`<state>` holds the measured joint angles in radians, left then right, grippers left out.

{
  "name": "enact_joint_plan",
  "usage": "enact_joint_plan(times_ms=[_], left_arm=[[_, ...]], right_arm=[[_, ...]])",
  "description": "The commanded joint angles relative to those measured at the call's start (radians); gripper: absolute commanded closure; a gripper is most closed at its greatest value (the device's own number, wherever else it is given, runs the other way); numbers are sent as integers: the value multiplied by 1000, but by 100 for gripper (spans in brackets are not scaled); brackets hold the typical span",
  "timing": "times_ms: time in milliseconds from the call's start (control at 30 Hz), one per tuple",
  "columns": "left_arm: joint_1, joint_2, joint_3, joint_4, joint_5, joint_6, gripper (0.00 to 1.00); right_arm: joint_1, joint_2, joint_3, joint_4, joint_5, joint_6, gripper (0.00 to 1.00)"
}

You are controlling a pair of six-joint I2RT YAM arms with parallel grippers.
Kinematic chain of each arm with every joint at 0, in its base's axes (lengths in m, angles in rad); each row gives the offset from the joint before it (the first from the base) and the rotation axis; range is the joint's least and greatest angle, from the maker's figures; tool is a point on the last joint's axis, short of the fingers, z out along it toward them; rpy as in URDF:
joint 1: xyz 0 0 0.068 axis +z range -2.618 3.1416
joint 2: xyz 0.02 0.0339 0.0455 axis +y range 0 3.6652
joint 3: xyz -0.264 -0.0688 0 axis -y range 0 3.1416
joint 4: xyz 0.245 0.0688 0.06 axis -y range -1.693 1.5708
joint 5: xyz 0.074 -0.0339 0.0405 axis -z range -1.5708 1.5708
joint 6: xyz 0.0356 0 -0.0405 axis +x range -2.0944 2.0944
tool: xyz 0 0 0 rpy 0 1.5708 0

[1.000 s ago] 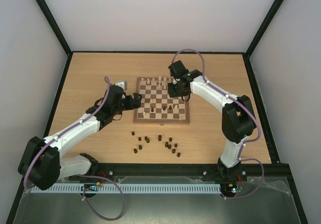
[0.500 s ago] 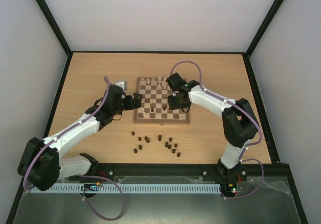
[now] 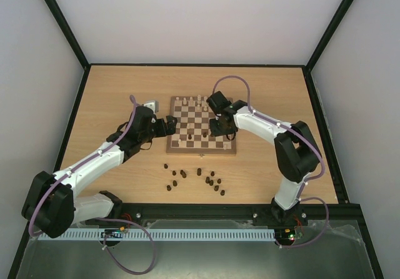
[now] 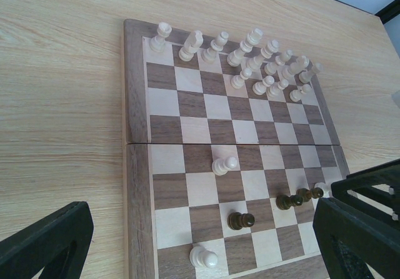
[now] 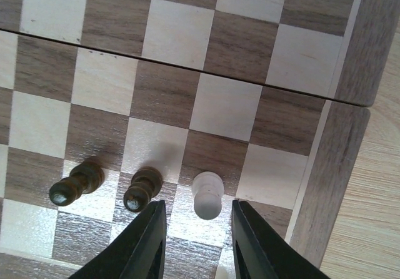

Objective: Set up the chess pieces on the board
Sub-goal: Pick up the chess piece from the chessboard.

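The board (image 3: 201, 151) lies mid-table. Cream chess pieces (image 3: 197, 102) crowd its far rows, also seen in the left wrist view (image 4: 262, 60). My right gripper (image 3: 216, 129) hangs low over the board's right side. Its fingers (image 5: 147, 241) stand either side of a cream pawn (image 5: 206, 194), with a gap on each side and nothing gripped. Two dark pawns (image 5: 142, 189) stand just left of it. My left gripper (image 3: 171, 124) hovers wide open at the board's left edge, empty. Below it stand a cream pawn (image 4: 205, 257) and a dark pawn (image 4: 240, 219).
Several loose dark pieces (image 3: 197, 179) lie scattered on the tabletop between the board and the arm bases. Another cream pawn (image 4: 224, 164) stands alone mid-board. The board's raised border (image 5: 347, 160) runs just right of the right gripper.
My right gripper has moved from the board's far right toward its near right rows, come down around the cream pawn, and its jaws have narrowed. The left arm has stayed still.
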<state>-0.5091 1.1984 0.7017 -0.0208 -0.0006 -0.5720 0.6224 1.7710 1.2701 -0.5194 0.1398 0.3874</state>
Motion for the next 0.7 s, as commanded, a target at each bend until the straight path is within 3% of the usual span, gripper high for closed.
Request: enact_joint_plan(times_ms=[0,367,667], left_arm=[[6,-18,4,7,1,3,1],[7,-12,5,9,2,3,0],[6,-8,5,10,1,3,1]], right_arm=[[-1,39,2,-13,22,4,70],[-8,84,14,-7,30,-3,76],[-26,89,43,-13,39,-14,73]])
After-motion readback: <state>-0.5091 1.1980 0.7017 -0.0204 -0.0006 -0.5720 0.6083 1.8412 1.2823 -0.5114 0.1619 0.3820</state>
